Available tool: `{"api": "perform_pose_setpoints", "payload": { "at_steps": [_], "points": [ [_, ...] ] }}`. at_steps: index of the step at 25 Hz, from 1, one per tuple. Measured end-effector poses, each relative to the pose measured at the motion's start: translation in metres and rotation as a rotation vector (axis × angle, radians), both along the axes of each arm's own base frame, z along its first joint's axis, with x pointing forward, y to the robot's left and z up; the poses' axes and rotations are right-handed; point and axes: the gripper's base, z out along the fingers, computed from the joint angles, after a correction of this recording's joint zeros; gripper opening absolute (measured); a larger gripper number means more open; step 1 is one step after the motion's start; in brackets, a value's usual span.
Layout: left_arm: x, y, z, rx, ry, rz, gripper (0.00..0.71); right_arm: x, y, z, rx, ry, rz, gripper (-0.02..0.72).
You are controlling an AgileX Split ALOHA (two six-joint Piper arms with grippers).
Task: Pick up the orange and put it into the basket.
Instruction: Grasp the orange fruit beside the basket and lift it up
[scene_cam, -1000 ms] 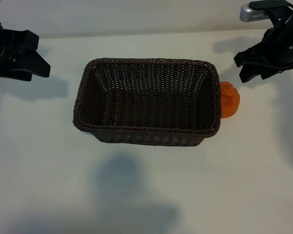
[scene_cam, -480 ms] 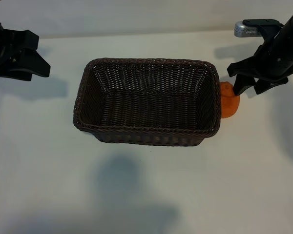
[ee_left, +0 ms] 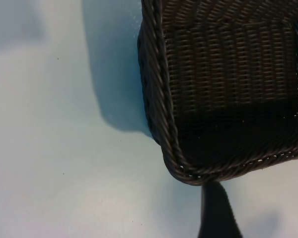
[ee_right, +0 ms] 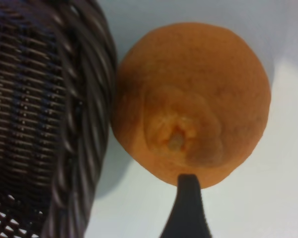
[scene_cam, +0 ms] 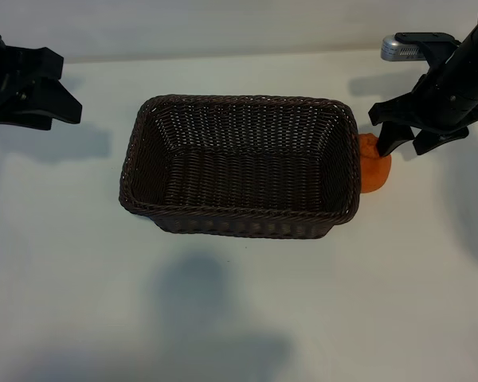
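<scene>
The dark brown woven basket (scene_cam: 239,100) stands in the middle of the white table. The orange (scene_cam: 374,172) lies on the table against the outside of the basket's right end wall. My right gripper (scene_cam: 404,144) hovers open over the far side of the orange, fingers spread, holding nothing. In the right wrist view the orange (ee_right: 188,99) fills the picture beside the braided basket rim (ee_right: 89,99), and one dark finger (ee_right: 187,203) points at its edge. My left gripper (scene_cam: 62,86) is parked open at the far left, away from the basket.
The left wrist view shows a corner of the basket (ee_left: 165,104) and bare white table beside it. Bare table surface lies in front of the basket and to the right of the orange. A silver camera piece (scene_cam: 400,48) sits by the right arm.
My right gripper has come in leftward and down from the far right until it is over the orange, its fingers a little wider apart. Orange, basket and left arm have not moved.
</scene>
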Motion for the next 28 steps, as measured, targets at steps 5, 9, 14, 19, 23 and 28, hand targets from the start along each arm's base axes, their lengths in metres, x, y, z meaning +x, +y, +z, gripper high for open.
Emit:
{"api": "perform_pose_setpoints", "payload": {
  "at_steps": [5, 9, 14, 19, 23, 28],
  "points": [
    [0.0, 0.0, 0.0, 0.0, -0.001, 0.0, 0.457, 0.0, 0.002, 0.001, 0.025, 0.001, -0.018, 0.555],
    [0.0, 0.0, 0.0, 0.0, -0.001, 0.0, 0.457, 0.001, 0.004, 0.001, 0.055, 0.003, -0.046, 0.555],
    [0.0, 0.0, 0.0, 0.001, -0.002, -0.002, 0.457, 0.002, 0.005, 0.001, 0.065, -0.002, -0.057, 0.555],
    [0.0, 0.0, 0.0, 0.001, -0.002, -0.002, 0.457, 0.004, 0.005, -0.008, 0.074, 0.014, -0.068, 0.555],
    [0.0, 0.0, 0.0, 0.001, -0.002, -0.002, 0.457, 0.006, 0.007, -0.017, 0.097, 0.033, -0.084, 0.555],
    [0.0, 0.0, 0.0, 0.001, -0.002, -0.002, 0.457, 0.009, 0.007, -0.016, 0.101, 0.005, -0.093, 0.551]
  ]
}}
